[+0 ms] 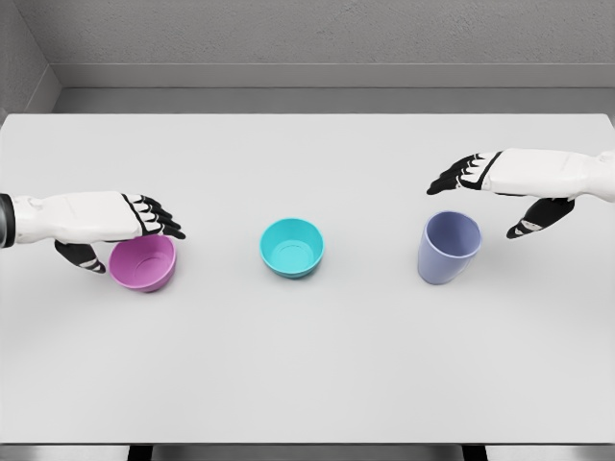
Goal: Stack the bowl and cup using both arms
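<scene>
White worktop (307,384), three items in row across middle. Pink bowl (144,265) at left, upright. Teal bowl (292,247) at centre, upright, well apart from both robot hands. Lavender cup (448,247) at right, upright. Left robot hand (130,221) over far rim of pink bowl, fingers extended flat, thumb down beside bowl, holding nothing. Right robot hand (500,192) above and just right of cup, fingers stretched out, thumb hanging down, holding nothing.

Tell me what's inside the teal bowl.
The teal bowl looks empty; its bare inner floor shows. Only the inside of the near wall is hidden by the rim.
</scene>
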